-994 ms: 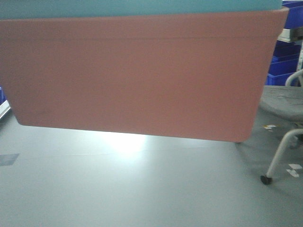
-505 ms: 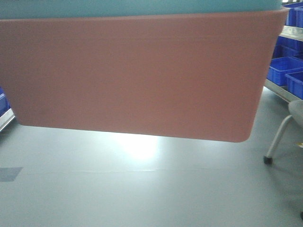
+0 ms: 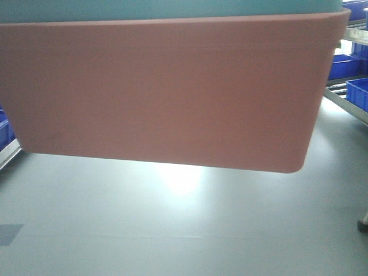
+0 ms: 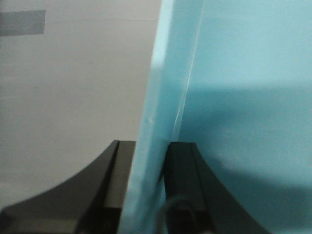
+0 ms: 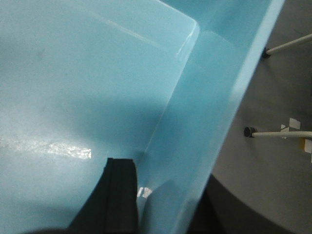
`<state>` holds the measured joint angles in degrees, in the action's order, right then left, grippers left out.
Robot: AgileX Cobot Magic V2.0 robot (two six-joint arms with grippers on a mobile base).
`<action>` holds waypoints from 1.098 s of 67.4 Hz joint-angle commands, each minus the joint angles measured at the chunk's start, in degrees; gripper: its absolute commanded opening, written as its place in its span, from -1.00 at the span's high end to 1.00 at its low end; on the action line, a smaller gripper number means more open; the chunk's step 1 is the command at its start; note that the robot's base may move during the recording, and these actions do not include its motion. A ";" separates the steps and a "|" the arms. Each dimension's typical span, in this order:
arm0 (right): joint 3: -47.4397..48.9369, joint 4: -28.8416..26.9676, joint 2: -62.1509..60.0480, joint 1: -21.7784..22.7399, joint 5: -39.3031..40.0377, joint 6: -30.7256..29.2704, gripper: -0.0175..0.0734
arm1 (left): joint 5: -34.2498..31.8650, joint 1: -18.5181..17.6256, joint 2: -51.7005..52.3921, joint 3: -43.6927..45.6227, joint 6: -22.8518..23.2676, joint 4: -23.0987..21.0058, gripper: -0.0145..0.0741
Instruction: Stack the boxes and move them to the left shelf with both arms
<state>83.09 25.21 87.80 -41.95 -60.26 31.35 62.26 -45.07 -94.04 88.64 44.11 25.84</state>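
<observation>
Left wrist-mounted view shows the left gripper (image 4: 146,192) pinching a side wall of the turquoise bin (image 4: 243,97), one black finger outside and one inside. The right gripper (image 5: 163,209) straddles the opposite wall the same way, its inner finger (image 5: 119,195) pressed to the plastic. From the front, the turquoise bin sits nested in the pink bin (image 3: 167,92). Both hang clear above the grey floor (image 3: 172,230), with dark blue crates (image 3: 357,92) off to the right.
</observation>
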 commanded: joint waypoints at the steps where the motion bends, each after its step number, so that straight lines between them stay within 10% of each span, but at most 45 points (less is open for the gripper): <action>1: 2.55 -4.58 -2.15 -1.72 13.66 -1.26 0.49 | -12.84 -2.38 2.59 2.73 0.22 -2.84 0.68; 74: 2.55 -4.58 -2.15 -1.72 13.66 -1.26 0.49 | -12.84 -2.38 2.59 2.73 0.22 -2.84 0.68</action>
<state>83.09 25.21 87.80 -41.95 -60.26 31.35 62.26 -45.07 -94.04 88.64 44.11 25.84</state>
